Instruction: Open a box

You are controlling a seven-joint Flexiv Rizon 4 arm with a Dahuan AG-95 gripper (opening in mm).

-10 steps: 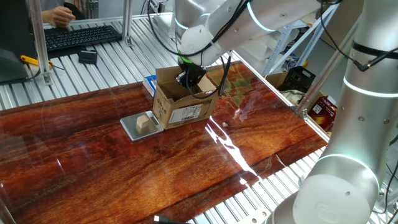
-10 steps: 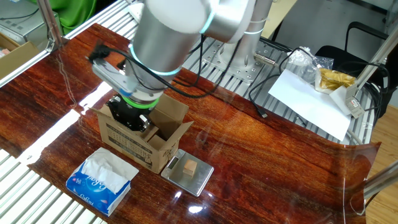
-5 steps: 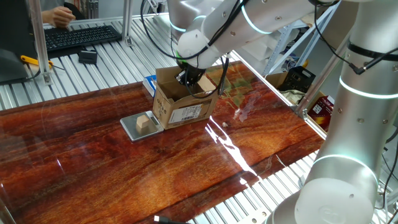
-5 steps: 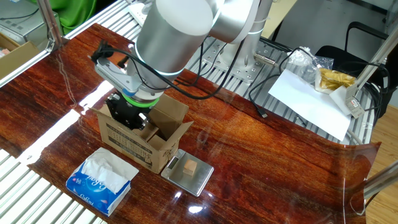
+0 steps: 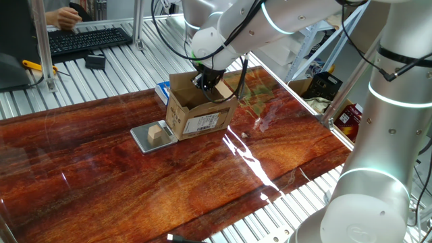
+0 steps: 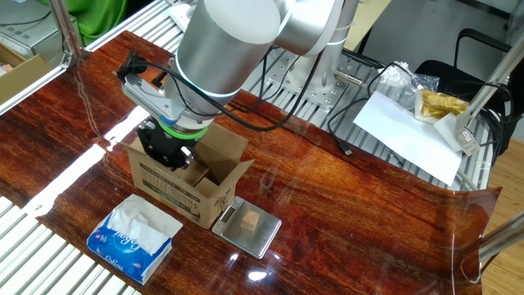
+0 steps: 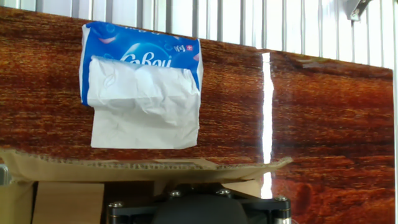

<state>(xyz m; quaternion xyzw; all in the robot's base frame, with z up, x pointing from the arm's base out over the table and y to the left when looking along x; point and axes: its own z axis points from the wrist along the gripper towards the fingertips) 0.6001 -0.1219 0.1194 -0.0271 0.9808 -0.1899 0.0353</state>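
Jaws: pressed together, holding nothing I can make out; my gripper (image 6: 168, 153) hangs in the mouth of the box (image 5: 200, 111).
Box place: near the table's (image 5: 135, 182) far edge in one fixed view, flaps up, top gaping; label side faces that camera.
Neighbours: small scale (image 5: 150, 140) with a wooden cube (image 5: 156, 132) touching the box's side; tissue packet (image 6: 131, 237) just beside an adjoining wall.
Handling: light, thin corrugated card, I judge; flaps bend readily and spring back, and the whole box may slide on the glossy wood.
Hold: a flap's free edge, pushed outward.
Hidden: my fingertips, behind the box wall; the box's inside; flap edge (image 7: 149, 167) fills the hand view's bottom.
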